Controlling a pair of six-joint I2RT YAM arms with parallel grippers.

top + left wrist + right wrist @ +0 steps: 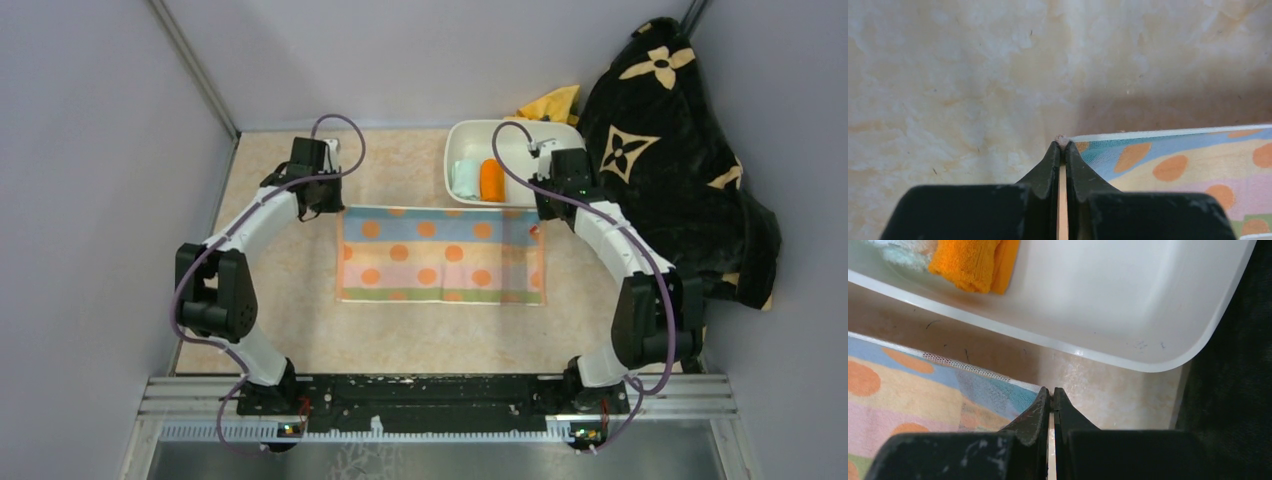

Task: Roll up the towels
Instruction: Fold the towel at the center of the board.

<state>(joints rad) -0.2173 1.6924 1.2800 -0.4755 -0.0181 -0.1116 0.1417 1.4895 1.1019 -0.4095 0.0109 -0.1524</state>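
The striped towel with orange dots point(440, 255) is spread out, with its far edge held up off the table between my grippers. My left gripper point(325, 210) is shut on its far left corner, and a small nub of cloth pokes out between the tips of this gripper point(1061, 142) beside the towel point(1188, 160). My right gripper point(541, 212) is at the far right corner. In the right wrist view the right gripper point(1050, 390) is shut where the towel's point(923, 390) corner runs into its tips. The orange towel point(491, 180) point(968, 262) and the mint towel point(465, 178) point(903, 255) lie rolled in the tub.
The white tub point(455, 135) point(1108, 290) stands just beyond the right gripper. A big black blanket with tan flowers point(670, 150) point(1228, 390) is heaped at the right edge. A yellow cloth point(555, 103) peeks out behind the tub. Walls close in the left and back.
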